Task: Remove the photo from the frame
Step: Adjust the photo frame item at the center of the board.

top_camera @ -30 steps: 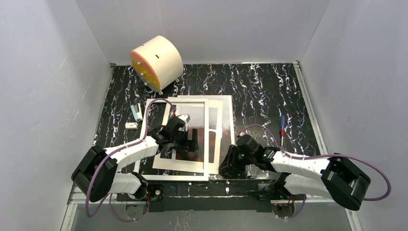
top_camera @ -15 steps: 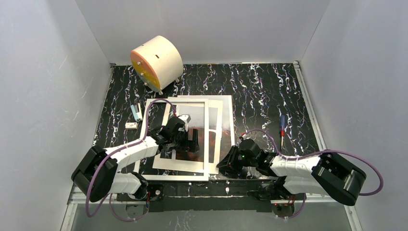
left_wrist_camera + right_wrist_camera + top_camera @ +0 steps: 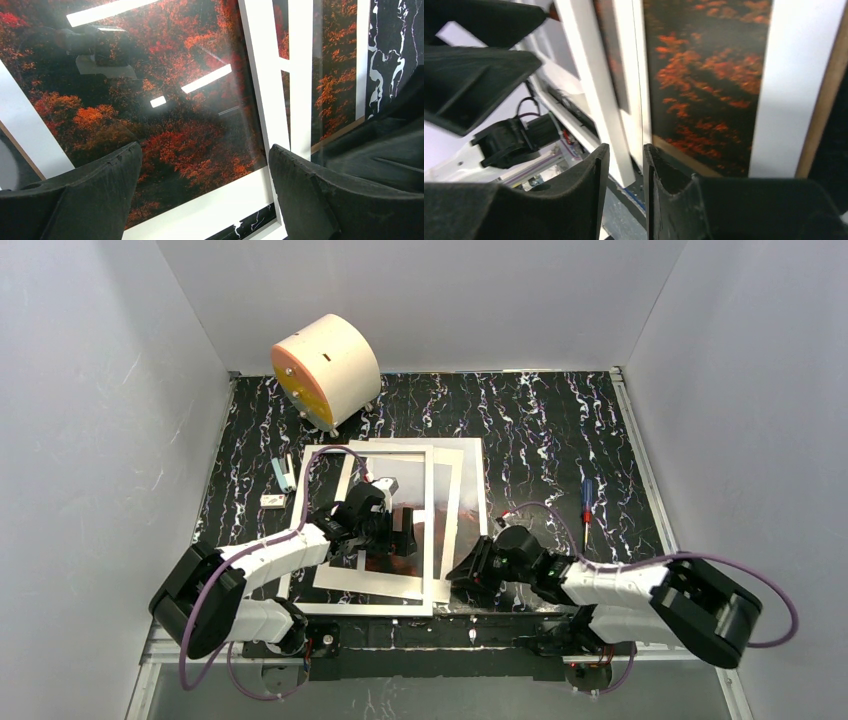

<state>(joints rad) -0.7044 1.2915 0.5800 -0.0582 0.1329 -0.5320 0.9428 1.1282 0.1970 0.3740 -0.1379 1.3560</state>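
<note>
Over photo, left arm stretched, jaws wide, empty; right jaws narrow, grip unclear.

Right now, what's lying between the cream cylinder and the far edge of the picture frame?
Nothing: the top view shows only a bare strip of black marbled table between the cylinder and the frame.

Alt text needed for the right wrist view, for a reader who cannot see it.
The right gripper, its dark fingers a narrow gap apart, sits low at the edge of a layered stack: a white frame bar, a photo of red-orange trees and a white border. A brown board edges the stack on the right.
</note>
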